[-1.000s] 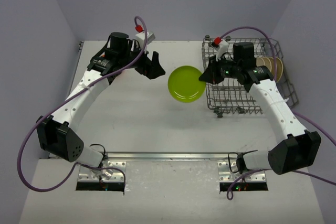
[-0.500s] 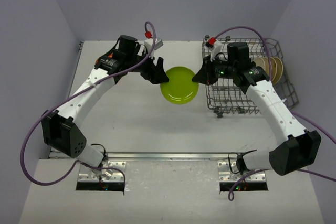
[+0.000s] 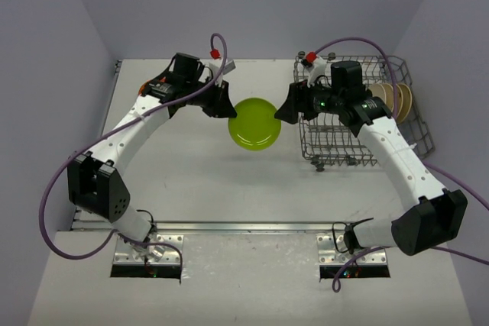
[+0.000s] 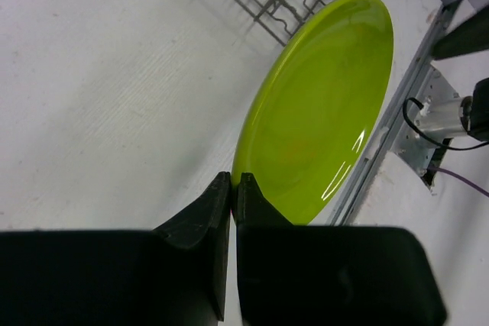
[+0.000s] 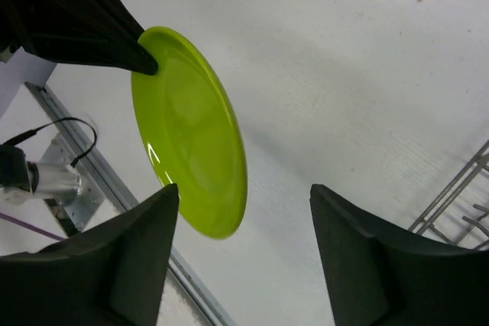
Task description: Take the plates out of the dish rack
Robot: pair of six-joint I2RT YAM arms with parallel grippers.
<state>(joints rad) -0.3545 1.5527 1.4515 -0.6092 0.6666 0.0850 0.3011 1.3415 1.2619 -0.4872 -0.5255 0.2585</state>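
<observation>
A lime green plate (image 3: pixel 254 124) hangs above the table between the two arms. My left gripper (image 3: pixel 228 107) is shut on its left rim; in the left wrist view its fingertips (image 4: pixel 233 179) pinch the plate's edge (image 4: pixel 321 104). My right gripper (image 3: pixel 283 111) stands open just right of the plate, touching nothing. The right wrist view shows the plate (image 5: pixel 191 127) ahead of the spread right gripper (image 5: pixel 244 188), with the left fingers (image 5: pixel 92 28) on its far rim. The grey wire dish rack (image 3: pixel 336 156) sits at the right, with beige plates (image 3: pixel 393 98) upright at its far end.
A metal rail (image 3: pixel 244 227) runs along the near table edge by the arm bases. Purple cables loop off both arms. Grey walls close in the left, back and right sides. The rack's left side lies right beside the right gripper.
The right gripper has opened and let go of the green plate. The left gripper moved in and shut on its rim. The plate has shifted left, away from the rack.
</observation>
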